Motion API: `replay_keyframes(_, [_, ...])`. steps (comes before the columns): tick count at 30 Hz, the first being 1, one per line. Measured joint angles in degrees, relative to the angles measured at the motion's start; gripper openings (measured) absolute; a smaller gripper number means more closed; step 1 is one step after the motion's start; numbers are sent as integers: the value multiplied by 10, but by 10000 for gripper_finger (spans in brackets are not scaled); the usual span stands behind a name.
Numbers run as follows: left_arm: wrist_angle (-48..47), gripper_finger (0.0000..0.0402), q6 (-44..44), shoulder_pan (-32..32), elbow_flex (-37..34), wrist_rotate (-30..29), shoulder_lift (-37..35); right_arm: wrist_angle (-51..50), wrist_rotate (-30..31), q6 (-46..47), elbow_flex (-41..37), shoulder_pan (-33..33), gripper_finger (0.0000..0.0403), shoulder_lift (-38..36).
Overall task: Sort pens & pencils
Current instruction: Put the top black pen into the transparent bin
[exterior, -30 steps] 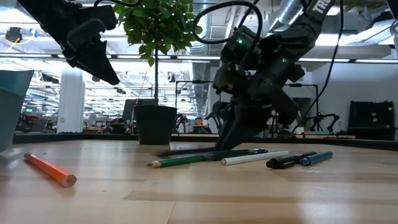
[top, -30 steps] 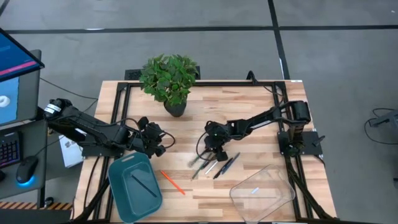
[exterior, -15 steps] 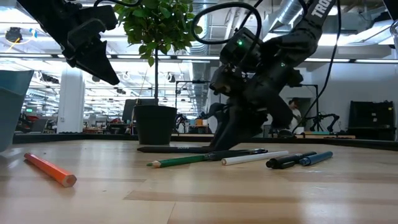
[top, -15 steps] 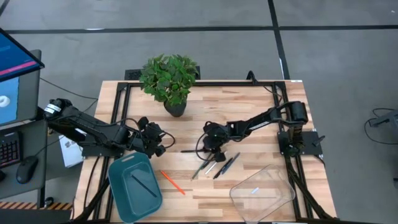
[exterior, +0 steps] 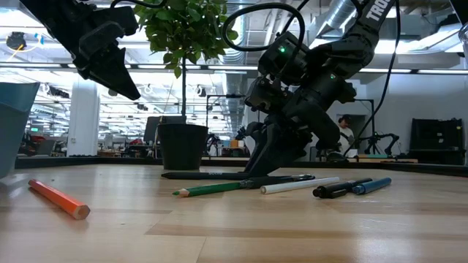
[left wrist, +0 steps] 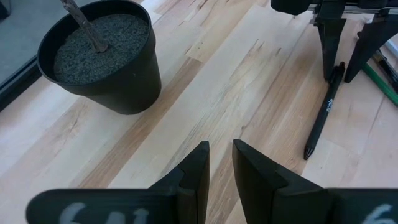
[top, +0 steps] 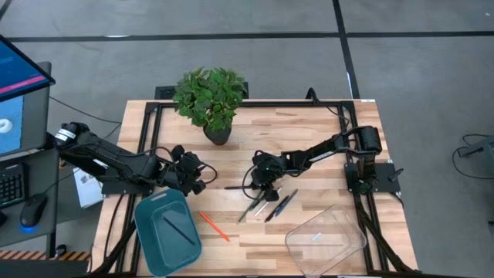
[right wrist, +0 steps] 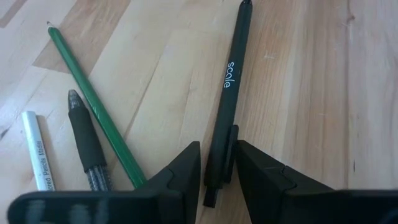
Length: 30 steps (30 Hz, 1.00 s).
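L to R across the table point(top: 309, 127). Our left hand point(top: 202, 179) hangs over the table beside the teal tray point(top: 147, 232), fingers a narrow gap apart, nothing in them; it hasn't budged over the last sec. The tray already has one dark stick in it. The orange pencil point(top: 214, 226) lies just right of the tray, untouched.

Mid-table is where the change is: the black pen point(right wrist: 231, 87) w/ white lettering was in among the cluster a sec ago; now it's dragged out and lies crosswise, apart from the green pencil point(right wrist: 93, 118), the white pen point(right wrist: 38, 149) and the dark grip pen point(right wrist: 84, 140). Our right hand point(top: 262, 177) has come w/ it and stands tips-down on the table, fingers partly open either side of the pen's clip end, not yet pinching as far as we can tell.

So, in our view: pen singled out, a clean pick is set up. Next is close & lift. The clear bin point(top: 328, 239) is at far right, one small item inside.
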Motion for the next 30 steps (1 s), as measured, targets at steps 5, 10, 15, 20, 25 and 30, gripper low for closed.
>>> replay_keyframes(5, [0, 63, 0, 0, 0, 0, 0, -1, 0, 0, 0, 0, 127, 0])
replay_keyframes(10, [0, 63, 1, 0, 0, 0, 0, -1, 0, 0, 0, 0, 125, 0])
replay_keyframes(15, [0, 63, 1, 0, 0, 0, 0, -1, 0, 0, 0, 0, 105, 0])
replay_keyframes(20, [0, 63, 1, 0, 0, 0, 0, -1, 0, 0, 0, 0, 79, 0])
replay_keyframes(25, [0, 63, 1, 0, 0, 0, 0, -1, 0, 1, 0, 0, 72, 0])
replay_keyframes(30, [0, 63, 1, 0, 0, 0, 0, -1, 0, 1, 0, 0, 76, 0])
